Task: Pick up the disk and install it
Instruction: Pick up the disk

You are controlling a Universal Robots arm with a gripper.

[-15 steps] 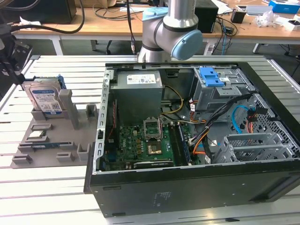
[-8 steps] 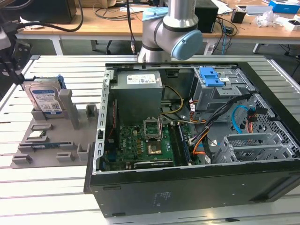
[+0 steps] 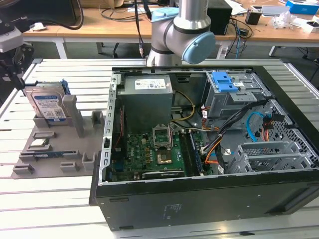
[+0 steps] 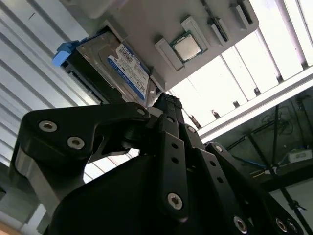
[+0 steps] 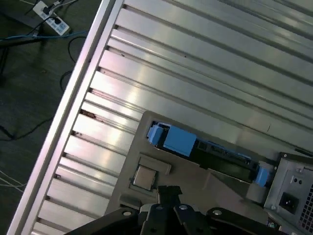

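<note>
1. The disk (image 3: 47,107) stands on edge in a slot of the grey holder (image 3: 87,144). The holder lies on the slatted metal counter (image 3: 50,209) toward the exterior view's left, beside the open computer case (image 3: 209,199).
2. The disk's white-and-blue label faces outward, and a blue rail (image 3: 63,87) runs along its side.
3. The claw (image 3: 20,82) hangs at the exterior view's left edge, just beside the disk and above the counter.
4. In the second wrist view the claw (image 4: 166,100) points up at the disk (image 4: 115,61). Its tip is near the lower corner of the label but apart from it. A processor chip (image 4: 186,47) sits in a pocket of the holder close by.
5. In the first wrist view the disk (image 5: 215,159) shows edge-on between its blue rails. The claw (image 5: 168,192) is over the holder, just beside the chip (image 5: 144,177) and short of the disk.
6. The claw is closed. The disk sits in its slot, not in the claw.
</note>
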